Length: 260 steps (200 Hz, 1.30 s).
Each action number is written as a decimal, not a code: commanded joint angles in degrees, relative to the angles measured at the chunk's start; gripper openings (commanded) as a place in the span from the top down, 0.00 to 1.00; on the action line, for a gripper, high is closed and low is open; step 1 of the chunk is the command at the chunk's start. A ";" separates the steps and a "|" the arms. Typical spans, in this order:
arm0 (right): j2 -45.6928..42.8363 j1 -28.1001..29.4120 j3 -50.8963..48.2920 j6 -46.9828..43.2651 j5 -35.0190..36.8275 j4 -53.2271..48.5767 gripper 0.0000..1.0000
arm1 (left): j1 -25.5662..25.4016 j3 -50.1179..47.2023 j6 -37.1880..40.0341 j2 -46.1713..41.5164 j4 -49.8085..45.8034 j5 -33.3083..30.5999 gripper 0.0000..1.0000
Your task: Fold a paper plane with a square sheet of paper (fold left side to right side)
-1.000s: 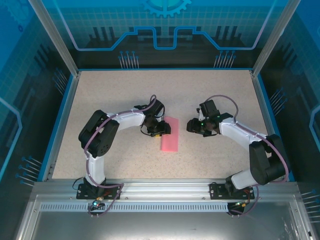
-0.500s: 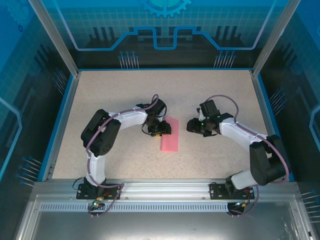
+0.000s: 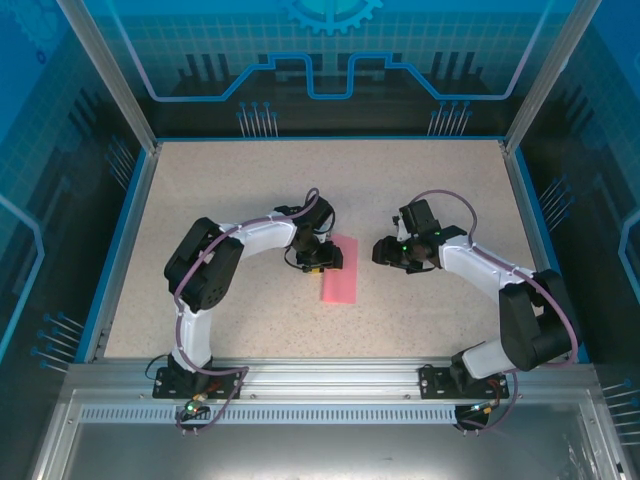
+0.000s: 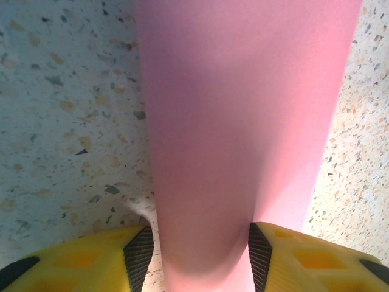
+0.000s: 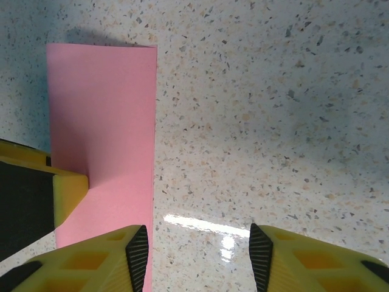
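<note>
The square sheet of paper (image 3: 340, 278) is pink and lies folded in half as a narrow strip in the middle of the table. A paper plane is out of view. My left gripper (image 3: 322, 258) sits low over the middle of the strip's left side. In the left wrist view the pink paper (image 4: 243, 109) fills the gap between the half-open jaws of the left gripper (image 4: 200, 258), and the right finger rests on it. My right gripper (image 3: 385, 250) hovers open to the right of the sheet. In the right wrist view the right gripper (image 5: 199, 258) is over bare table and the paper (image 5: 103, 115) is at left.
The speckled table (image 3: 250, 190) is ringed by a blue rim (image 3: 130, 220) and transparent walls. One yellow finger of the left gripper (image 5: 68, 188) presses on the strip's left side in the right wrist view. Bare table lies between the strip and the right gripper.
The left arm's elbow has crept slightly to the right. Both grippers and the paper stay where they were.
</note>
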 commanded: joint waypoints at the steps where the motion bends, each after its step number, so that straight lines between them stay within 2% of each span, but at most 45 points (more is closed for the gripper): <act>1: 0.82 -0.84 -0.51 0.15 -2.70 0.51 0.50 | -2.43 -1.70 1.80 6.04 1.73 -0.32 0.50; 65: 3.13 1.54 -1.08 1.11 -5.55 2.65 0.53 | -2.39 -1.73 1.71 6.11 1.58 -0.39 0.49; 260: 3.85 3.33 0.07 1.61 -5.12 2.22 0.54 | -2.48 -0.93 -1.80 8.49 1.36 0.47 0.49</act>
